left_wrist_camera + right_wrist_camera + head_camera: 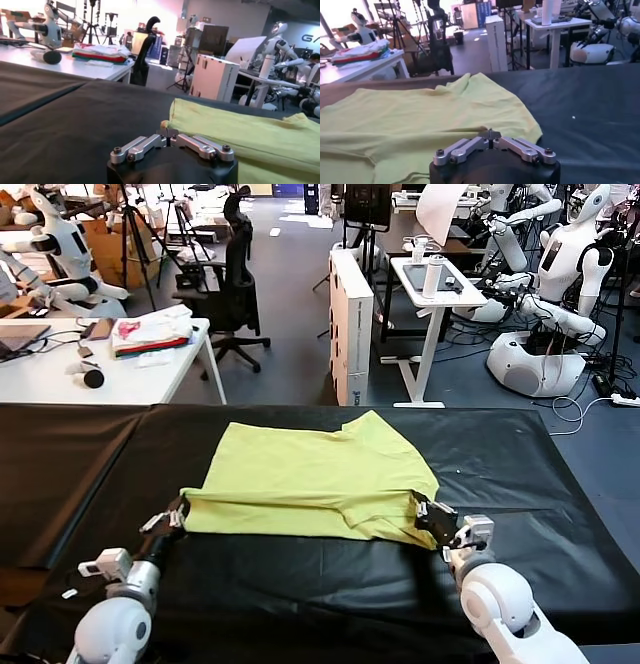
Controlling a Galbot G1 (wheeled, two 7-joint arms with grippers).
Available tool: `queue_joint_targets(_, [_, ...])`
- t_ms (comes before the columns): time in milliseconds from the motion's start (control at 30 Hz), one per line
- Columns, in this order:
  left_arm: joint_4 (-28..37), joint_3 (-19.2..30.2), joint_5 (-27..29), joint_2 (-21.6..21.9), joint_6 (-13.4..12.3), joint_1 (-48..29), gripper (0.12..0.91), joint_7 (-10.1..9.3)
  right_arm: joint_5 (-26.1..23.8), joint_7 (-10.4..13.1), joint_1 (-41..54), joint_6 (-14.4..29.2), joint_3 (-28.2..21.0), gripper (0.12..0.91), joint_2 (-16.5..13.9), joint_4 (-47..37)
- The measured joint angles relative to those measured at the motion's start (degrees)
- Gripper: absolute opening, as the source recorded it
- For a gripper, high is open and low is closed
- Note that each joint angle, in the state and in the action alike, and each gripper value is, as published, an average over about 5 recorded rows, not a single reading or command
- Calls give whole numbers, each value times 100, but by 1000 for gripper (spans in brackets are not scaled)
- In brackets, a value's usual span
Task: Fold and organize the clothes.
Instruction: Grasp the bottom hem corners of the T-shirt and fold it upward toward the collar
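left gripper [178,513] clenched on T-shirt [320,474] edge | right gripper [428,514] likewise (fingertips hidden in fabric)

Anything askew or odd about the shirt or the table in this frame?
Nothing damaged or spilled. The T-shirt lies crooked and rumpled on the black table, near hem doubled over. Both claws, left and right, are shut at its near corners.

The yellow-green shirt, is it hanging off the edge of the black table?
No, the T-shirt lies wholly on the black table, with dark cloth showing on every side of it in the head view.
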Motion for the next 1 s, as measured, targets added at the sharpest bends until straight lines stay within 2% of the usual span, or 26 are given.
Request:
queue_joint_targets(67, [70,22,6,2,5,-61,147,-1,-6,-10,13,4,3,139,26,-60])
queue_joint_targets(167, [148,50,34,10,7,-110,147,9,-14,-63,5,15,15,199,58,-115])
queue_joint_targets(367, [249,70,117,-19,9,-157,150,45,-71,-356,-79,188,99,547,62,-54])
queue_joint_targets(433, [240,69,211,-34,-27,-155,188,62,-89,-427,-125,247,141,680,32,21])
queue_joint_targets(533, [185,64,421,-60,-105,-147,337,57,-130,-461,-219,242,210,836,-36,183])
queue_joint_targets(600, [137,57,506,-83,-83,-141,469,42,-183,-449,-302,166,262,888,-99,315])
queue_joint_targets(700, [46,33,475,-105,62,-89,659,35,-251,-417,-487,23,366,904,-242,549])
queue_joint_targets(800, [-110,-27,271,-90,325,30,821,32,-349,-408,-793,-61,510,907,-456,830])
queue_joint_targets(900, [-356,-101,40,-49,635,227,894,23,-465,-407,-1147,-206,637,907,-677,1100])
queue_joint_targets(1000, [-606,-152,-107,-24,843,458,905,80,-523,-444,-1425,-395,684,907,-847,1283])
